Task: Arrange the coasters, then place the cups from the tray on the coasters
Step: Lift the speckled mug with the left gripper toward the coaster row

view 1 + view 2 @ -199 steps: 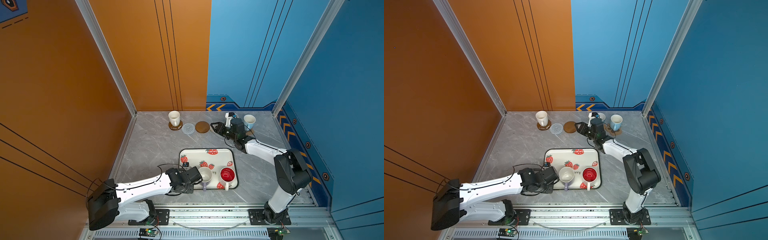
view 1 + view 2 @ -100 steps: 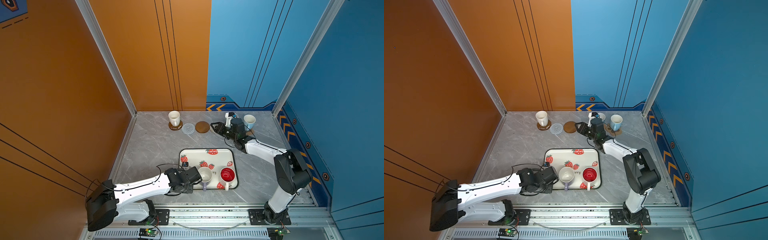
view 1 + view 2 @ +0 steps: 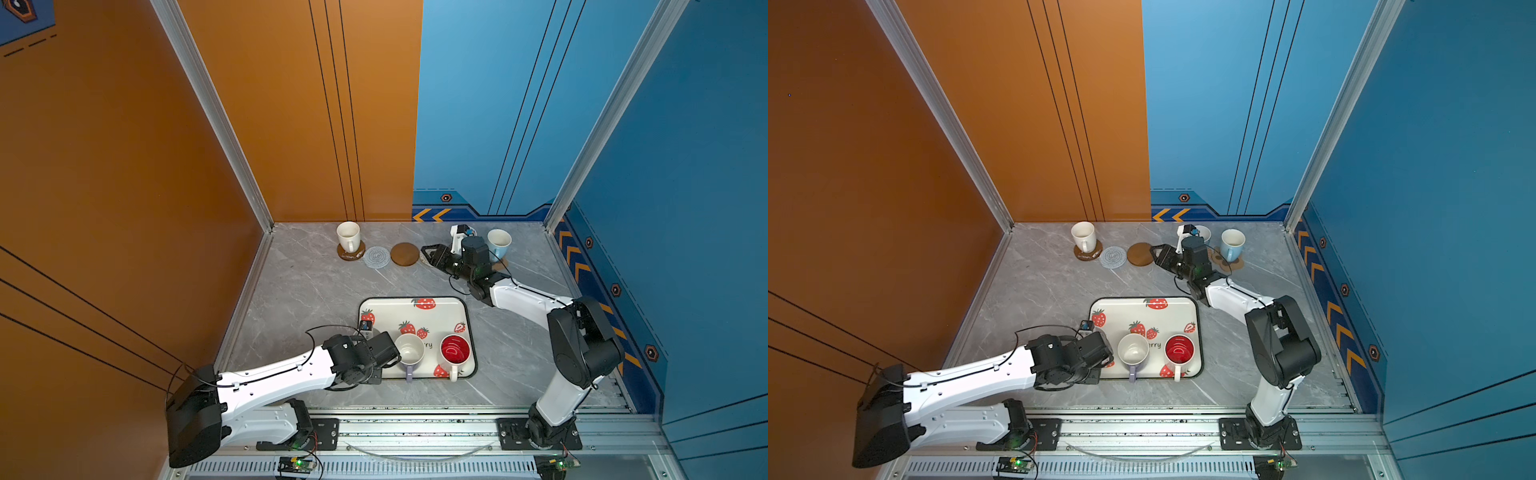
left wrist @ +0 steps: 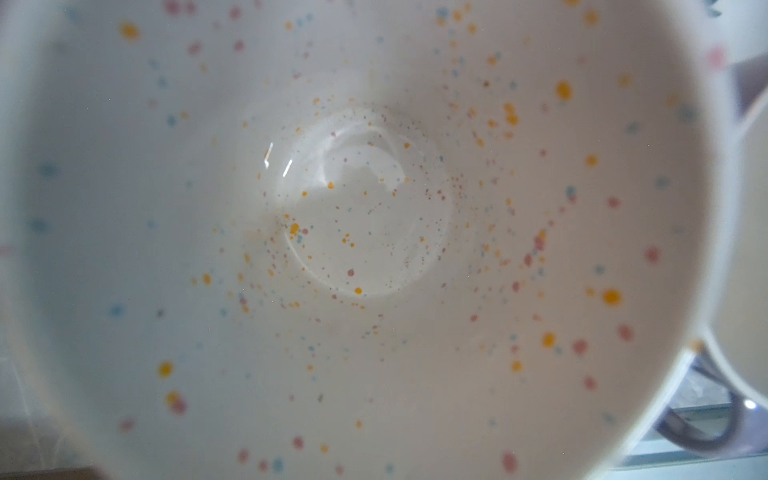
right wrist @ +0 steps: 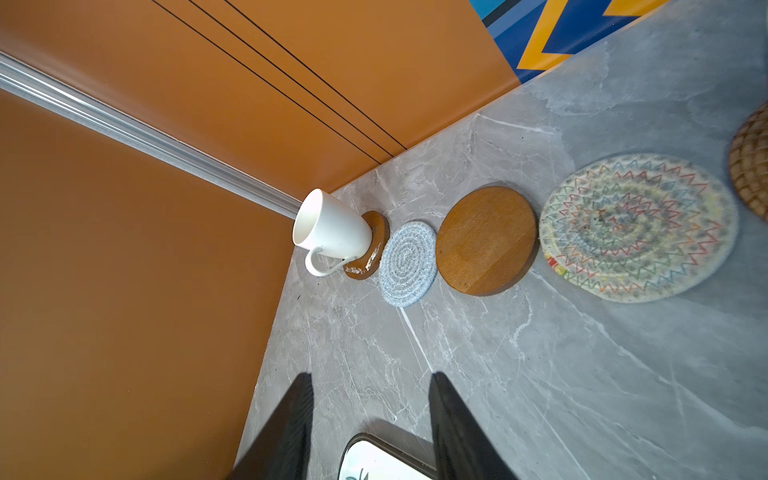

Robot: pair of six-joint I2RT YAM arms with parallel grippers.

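Left gripper (image 3: 390,358) is sitting over the near-left corner of the tray (image 3: 392,311), right beside the lavender cup (image 3: 409,351). Its wrist cam (image 3: 365,325) is looking straight into the speckled cup (image 4: 365,232), which is filling the frame (lavender handle is poking in at one edge). Fingers aren't showing anywhere, so can't tell how wide the jaws are standing or whether they're gripping that cup. Red-inside cup (image 3: 455,350) is standing upright just right of the lavender one.

Right gripper (image 5: 370,376) is hanging at the back row, jaws parted, nothing between them. Cream woven coaster (image 5: 636,226) is lying just ahead of the fingertips (image 5: 299,399), off to one side, clear of them. Bare brown disc (image 3: 404,254) is sitting just left of the gripper, then grey spiral (image 3: 377,257), then plain white cup (image 3: 348,236) standing on the other brown disc (image 3: 351,252).
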